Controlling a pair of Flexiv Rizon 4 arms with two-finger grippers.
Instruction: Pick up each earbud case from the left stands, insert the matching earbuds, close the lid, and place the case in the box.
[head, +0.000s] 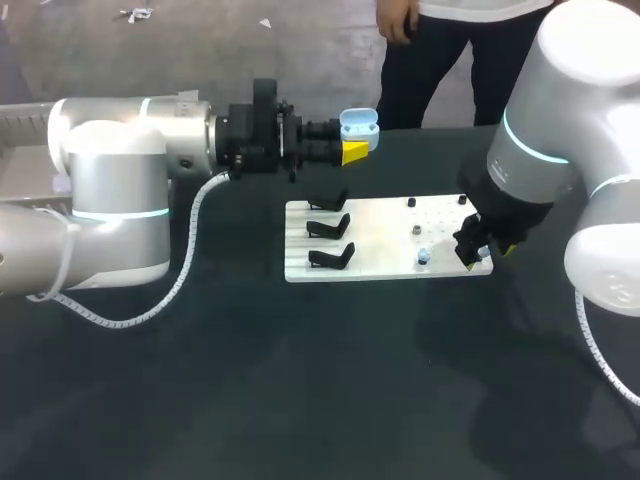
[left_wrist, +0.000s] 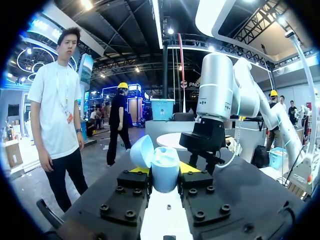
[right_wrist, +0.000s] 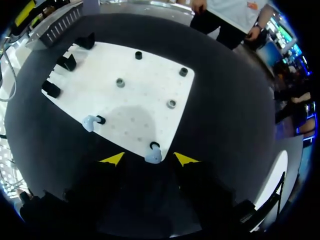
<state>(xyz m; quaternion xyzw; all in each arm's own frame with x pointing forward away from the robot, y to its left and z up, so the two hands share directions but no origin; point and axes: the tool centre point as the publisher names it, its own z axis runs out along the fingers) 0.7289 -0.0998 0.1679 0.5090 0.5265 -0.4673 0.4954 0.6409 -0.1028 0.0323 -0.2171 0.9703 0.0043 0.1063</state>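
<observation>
Left wrist view: the left gripper (left_wrist: 165, 169) clamped the pale-blue earbud case (left_wrist: 165, 179) — upright, mouth up, lid (left_wrist: 141, 151) (rounded) swung open sideways; the right gripper (right_wrist: 148, 159), fingers (right_wrist: 114, 159) apart, hung over an earbud (right_wrist: 153, 156).

A dark worktop (head: 300, 400) carries a white board (head: 380, 245), lying flat and nearer its far edge than its near one. Small black and grey round pegs (right_wrist: 171, 104) stand upright on the board's right half.

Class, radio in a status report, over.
Left jaws shut on earbud case, lid open. Right jaws open over an earbud on the board. No obstruction seen.
</observation>
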